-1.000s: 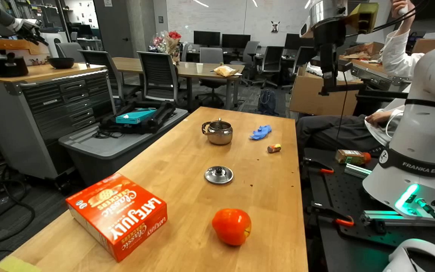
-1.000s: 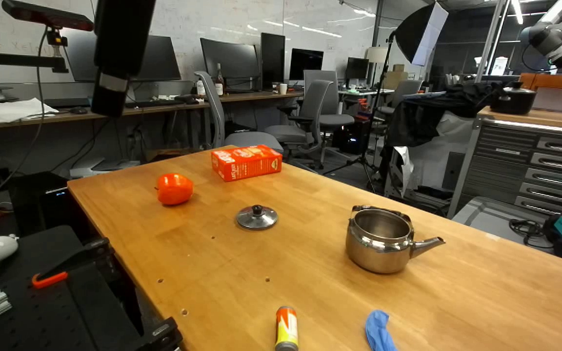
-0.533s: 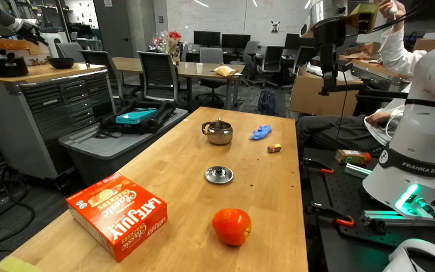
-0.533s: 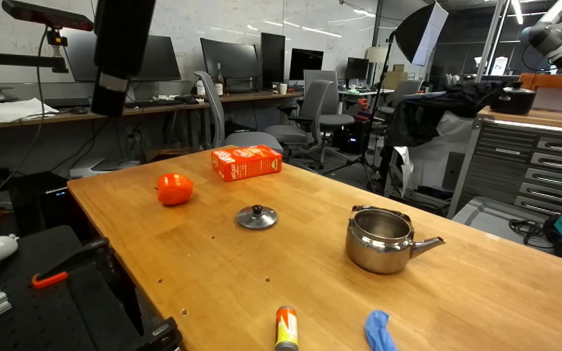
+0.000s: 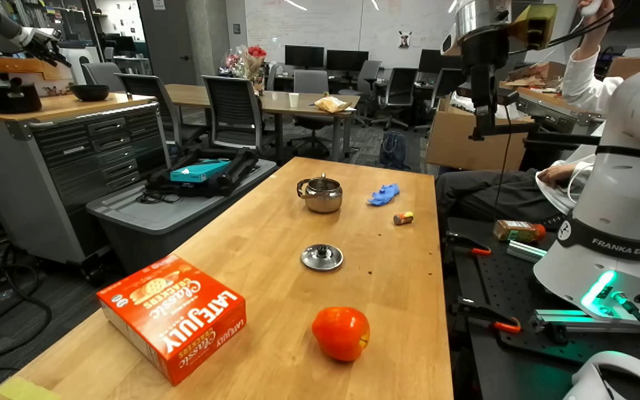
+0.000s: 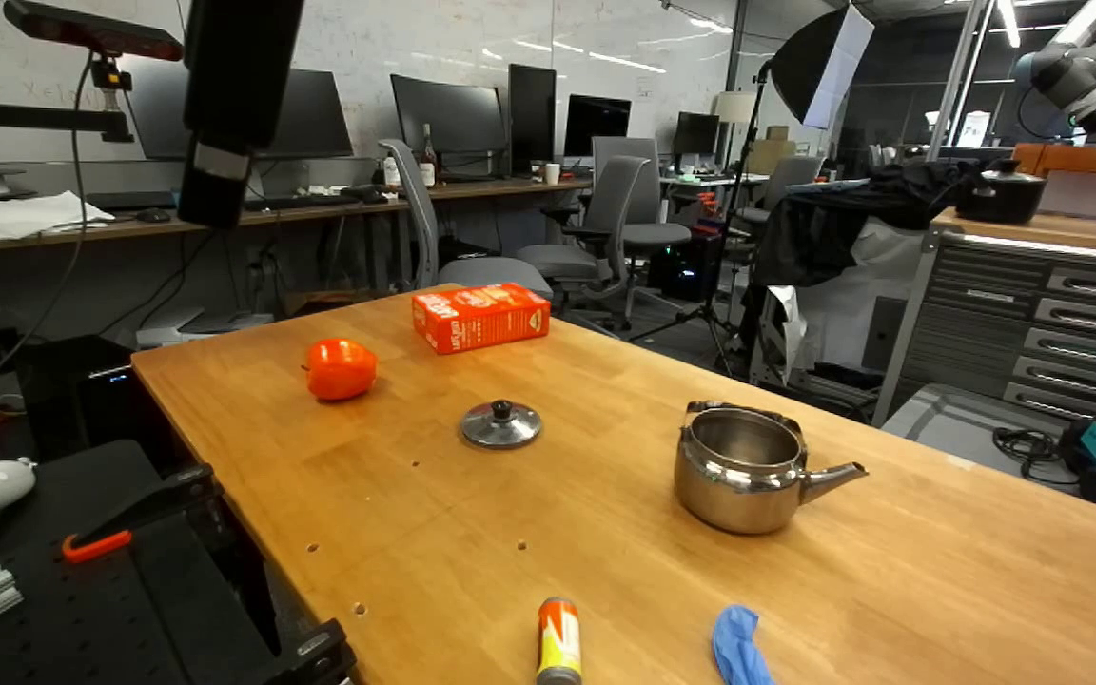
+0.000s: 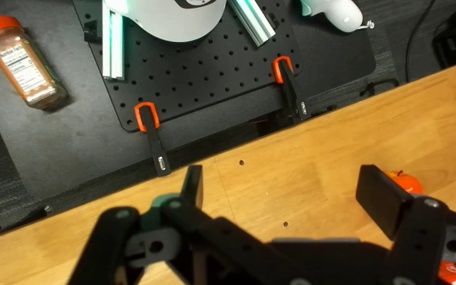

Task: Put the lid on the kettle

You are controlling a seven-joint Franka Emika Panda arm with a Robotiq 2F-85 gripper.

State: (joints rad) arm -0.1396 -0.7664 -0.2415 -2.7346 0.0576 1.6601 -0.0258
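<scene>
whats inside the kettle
In an exterior view, the kettle is open, its lid lying apart on the table. Through the opening only bare metal shows. Its near side covers most or all of the bottom, so whether anything lies there cannot be told.

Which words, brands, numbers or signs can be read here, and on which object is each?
"LATEJULY": cracker box
"Classic": same box
"CRACKERS": same box
"FRANKA EMIKA": black band on robot base
"Nutrition Facts": orange-capped bottle
"Calories 0": same bottle
Too small or blurred: finer print on box and bottle, door sign, writing on whiteboard.
</scene>
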